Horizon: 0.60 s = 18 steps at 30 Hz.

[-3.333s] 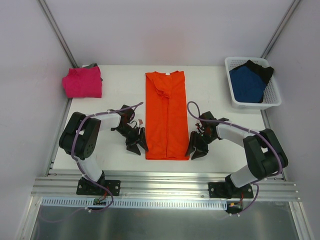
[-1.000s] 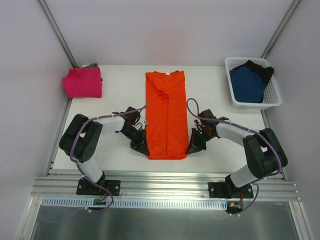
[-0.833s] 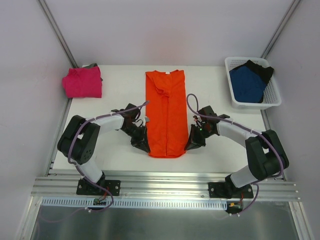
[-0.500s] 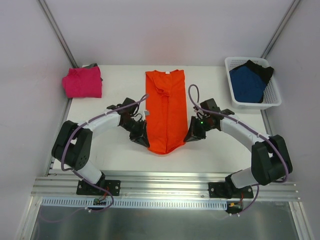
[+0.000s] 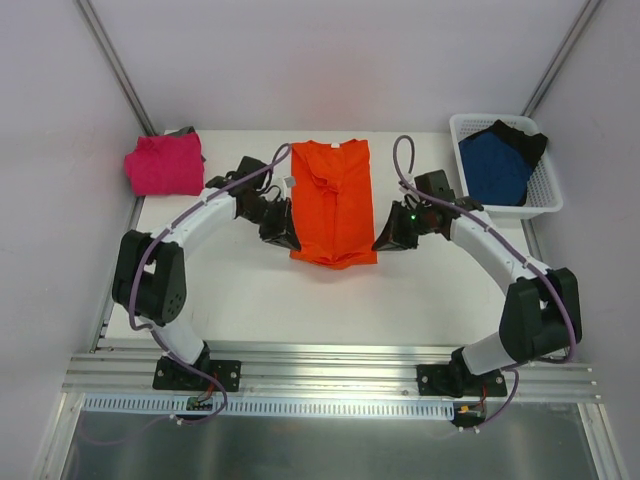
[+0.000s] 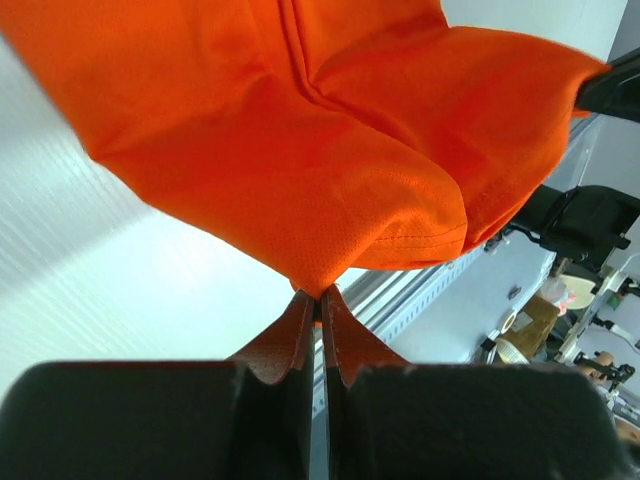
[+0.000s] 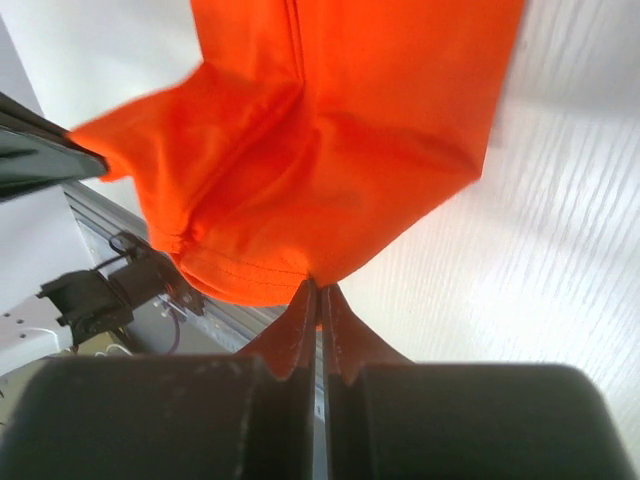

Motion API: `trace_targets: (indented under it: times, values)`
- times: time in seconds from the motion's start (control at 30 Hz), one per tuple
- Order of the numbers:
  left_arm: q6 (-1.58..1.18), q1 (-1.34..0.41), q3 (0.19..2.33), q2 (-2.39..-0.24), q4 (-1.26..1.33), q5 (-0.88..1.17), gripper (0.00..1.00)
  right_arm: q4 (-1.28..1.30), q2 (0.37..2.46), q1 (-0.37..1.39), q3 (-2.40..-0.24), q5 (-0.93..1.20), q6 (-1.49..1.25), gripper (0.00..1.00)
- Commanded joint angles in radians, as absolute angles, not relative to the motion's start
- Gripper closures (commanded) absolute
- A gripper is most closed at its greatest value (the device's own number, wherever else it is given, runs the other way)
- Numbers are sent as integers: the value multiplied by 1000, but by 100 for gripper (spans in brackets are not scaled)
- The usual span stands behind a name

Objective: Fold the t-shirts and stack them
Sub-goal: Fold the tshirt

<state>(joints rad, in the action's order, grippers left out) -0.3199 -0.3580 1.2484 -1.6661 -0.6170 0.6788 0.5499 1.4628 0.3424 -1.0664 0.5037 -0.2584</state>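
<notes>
The bright orange t-shirt lies lengthwise in the middle of the table, its near end lifted and doubled back toward the collar. My left gripper is shut on the near left corner of that shirt. My right gripper is shut on the near right corner. Between the two, the hem sags in a fold. A magenta-pink t-shirt sits folded at the far left. The dark blue t-shirt and a black one lie in the basket.
A white mesh basket stands at the far right of the table. A grey edge of cloth peeks out behind the pink shirt. Metal frame posts rise at both far corners, and a rail runs along the near edge.
Both grippers have carried the orange shirt's near hem away from the near edge toward the collar, so the shirt now looks much shorter. Both arms have stretched out further.
</notes>
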Motion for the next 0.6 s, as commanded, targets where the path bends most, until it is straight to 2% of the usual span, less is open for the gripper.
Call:
trace_targets:
  times: [0.0, 0.57]
  values:
    - [-278, -351, 1319, -1721, -643, 669, 100, 515, 1515, 315, -1161, 505, -244, 100]
    - [-249, -279, 1563, -1914, -641, 598, 100, 471, 1798, 285, -1443, 509, -239, 100]
